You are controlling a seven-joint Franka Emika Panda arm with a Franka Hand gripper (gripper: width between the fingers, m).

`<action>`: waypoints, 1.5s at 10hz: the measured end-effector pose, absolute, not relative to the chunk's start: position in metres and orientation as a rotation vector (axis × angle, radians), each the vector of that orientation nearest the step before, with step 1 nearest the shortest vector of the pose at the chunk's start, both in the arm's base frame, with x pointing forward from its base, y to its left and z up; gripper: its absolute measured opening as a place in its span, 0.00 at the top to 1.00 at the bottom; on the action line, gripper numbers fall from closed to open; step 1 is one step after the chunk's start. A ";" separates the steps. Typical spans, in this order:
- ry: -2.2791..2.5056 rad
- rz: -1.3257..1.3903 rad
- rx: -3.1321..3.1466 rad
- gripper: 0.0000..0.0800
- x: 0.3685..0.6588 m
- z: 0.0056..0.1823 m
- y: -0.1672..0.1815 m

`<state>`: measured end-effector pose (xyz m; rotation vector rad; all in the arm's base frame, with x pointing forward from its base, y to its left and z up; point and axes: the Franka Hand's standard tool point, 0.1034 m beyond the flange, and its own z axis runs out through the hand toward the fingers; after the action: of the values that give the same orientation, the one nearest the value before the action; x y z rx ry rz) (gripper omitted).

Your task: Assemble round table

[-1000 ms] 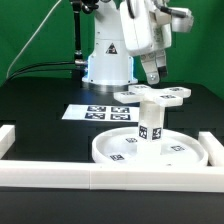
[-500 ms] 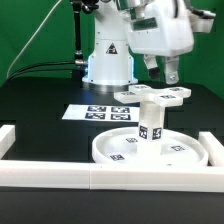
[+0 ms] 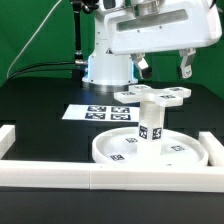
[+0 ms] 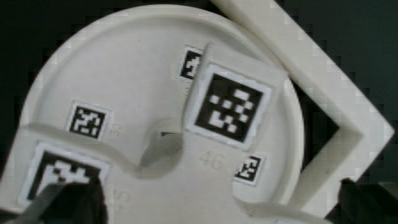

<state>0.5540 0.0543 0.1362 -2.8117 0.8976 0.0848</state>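
The large rimmed white disc (image 3: 150,152) lies flat near the front rail. The short cylinder leg (image 3: 150,126) stands upright on its middle. The cross-shaped piece (image 3: 155,95) sits on top of the leg. My gripper (image 3: 162,68) hangs just above the cross piece. Its two fingers are spread wide apart and hold nothing. The wrist view looks down on the disc (image 4: 116,60) and its tags. A large tag on the cross piece (image 4: 222,100) shows close up. My fingertips are not clearly visible there.
The marker board (image 3: 100,112) lies behind the disc, toward the exterior view's left. White border rails run along the front (image 3: 90,177), the left (image 3: 8,140) and the right (image 3: 214,145). One rail crosses the wrist view (image 4: 306,75). The robot base (image 3: 105,62) stands at the back.
The hand has turned about its own axis above the cross piece. Both fingers now show side by side and wide apart. The table parts have not moved.
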 end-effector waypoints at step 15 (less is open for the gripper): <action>-1.239 -0.002 -2.785 0.19 0.557 0.133 0.047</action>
<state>0.5566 0.0470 0.1327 -2.7854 -1.2391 -0.0019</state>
